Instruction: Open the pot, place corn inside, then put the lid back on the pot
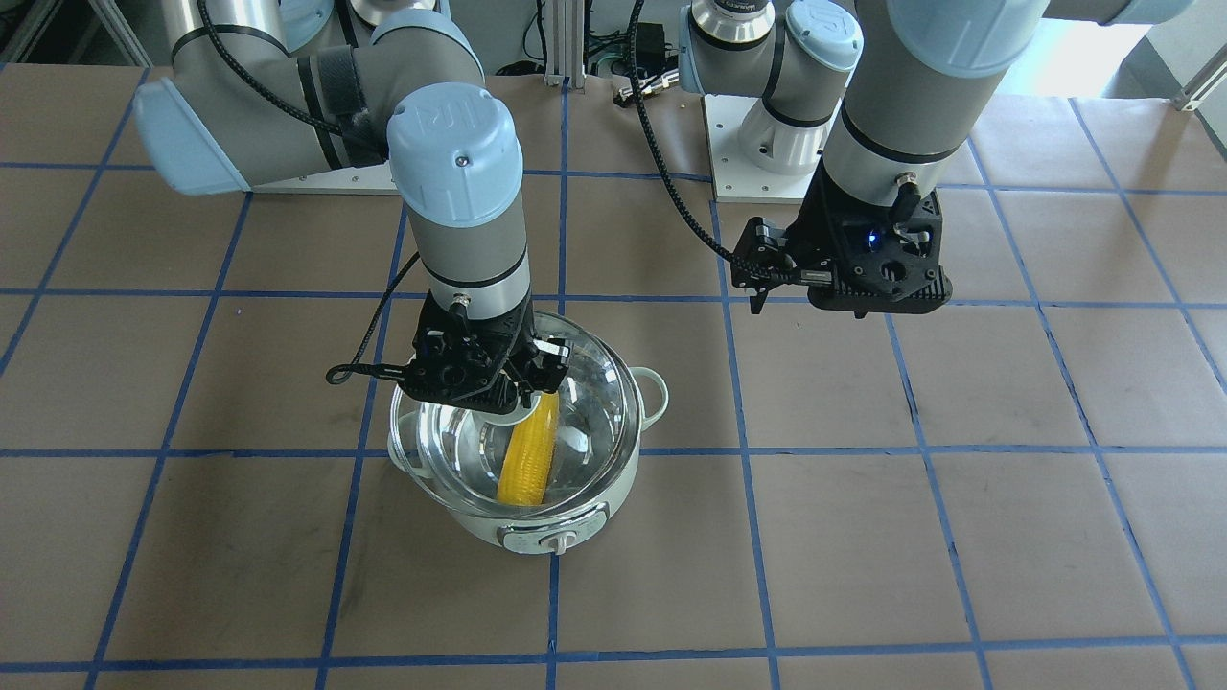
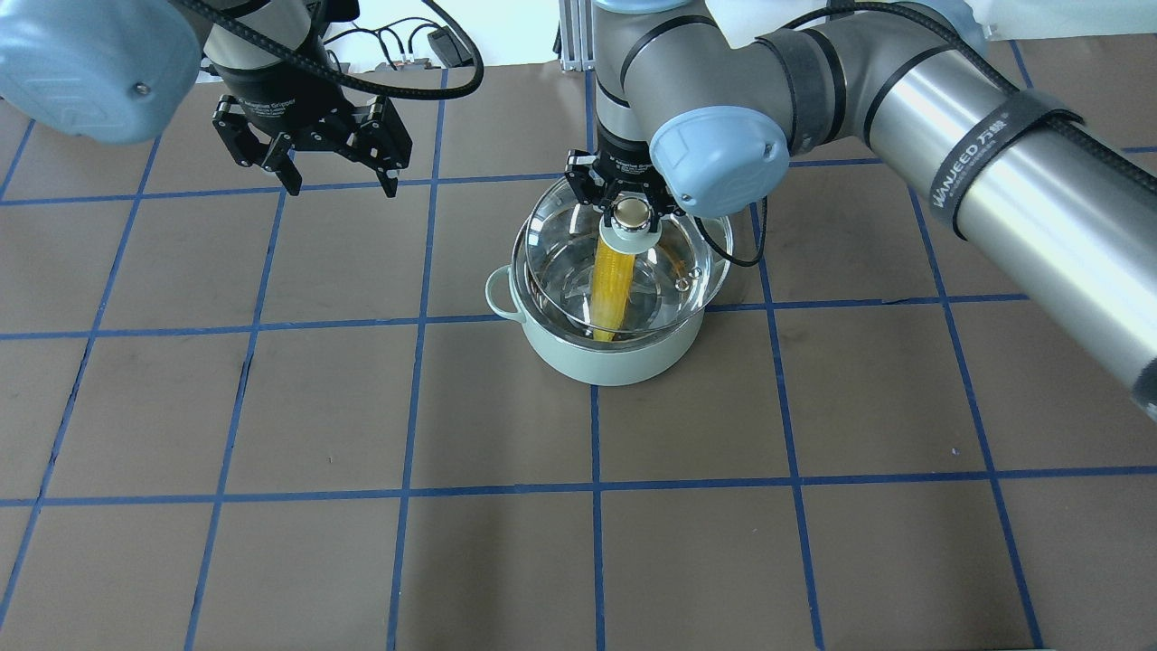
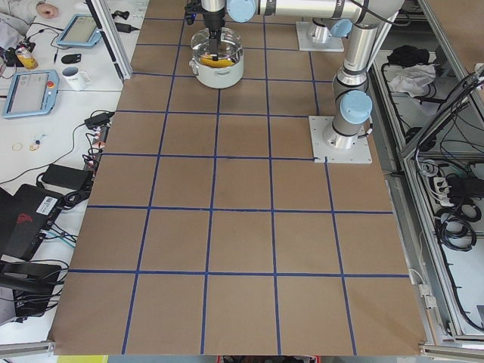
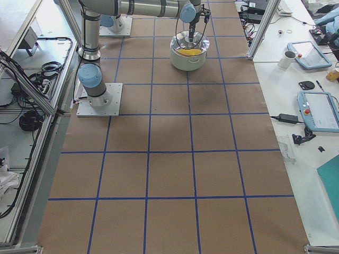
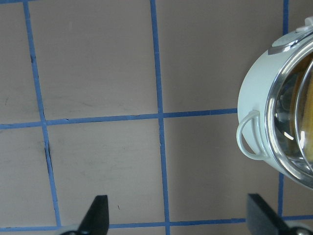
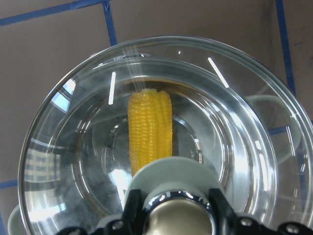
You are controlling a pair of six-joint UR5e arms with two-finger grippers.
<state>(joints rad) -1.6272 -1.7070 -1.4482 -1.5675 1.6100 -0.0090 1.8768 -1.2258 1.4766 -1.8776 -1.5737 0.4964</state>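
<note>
The pale mint-green pot [image 1: 537,529] stands on the table; it also shows in the overhead view [image 2: 615,363]. The yellow corn [image 1: 530,465] lies inside it, seen through the glass in the right wrist view [image 6: 149,127]. My right gripper [image 2: 632,215] is shut on the gold-beige knob of the clear glass lid [image 2: 673,271] and holds the lid over the pot's mouth, a little off-centre. I cannot tell whether the lid touches the rim. My left gripper [image 2: 342,185] is open and empty, hanging over bare table to the pot's left.
The table is brown paper marked with a blue tape grid [image 2: 416,325]. The pot's loop side handle [image 5: 248,134] shows in the left wrist view. The arms' base plates [image 1: 757,163] lie at the robot's side of the table.
</note>
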